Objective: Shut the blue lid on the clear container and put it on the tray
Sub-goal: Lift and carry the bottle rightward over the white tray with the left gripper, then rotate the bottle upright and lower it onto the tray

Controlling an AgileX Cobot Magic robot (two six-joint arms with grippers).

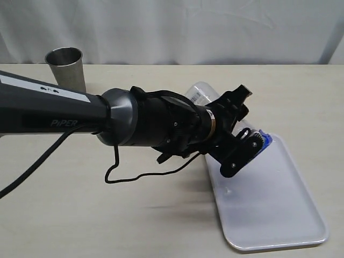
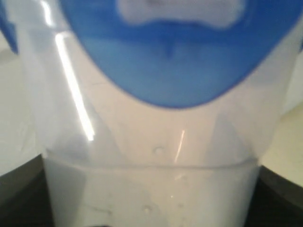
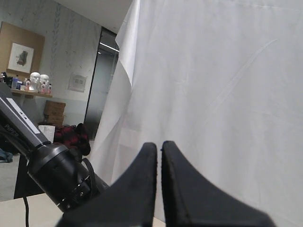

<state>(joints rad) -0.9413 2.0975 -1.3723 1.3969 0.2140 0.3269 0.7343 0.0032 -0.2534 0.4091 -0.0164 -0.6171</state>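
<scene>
white curtain (image 1: 172,27) backs a beige table (image 1: 80,215) bearing the tray (image 1: 279,215).

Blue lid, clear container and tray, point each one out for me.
blue lid (image 2: 180,71): left wrist view, blue top face.
clear container (image 1: 209,91): exterior view, exposed clear wall.
tray (image 1: 274,215): exterior view, bare floor.

Left claw (image 1: 244,131) grips the clear container (image 2: 151,142); right claw (image 3: 159,163) raised, fingers together.

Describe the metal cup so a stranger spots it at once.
Look along the far edge of the table, by the white curtain. Toward the left, behind the dark arm, stands the cup: grey, opaque steel, unlike the clear container by the tray.
</scene>
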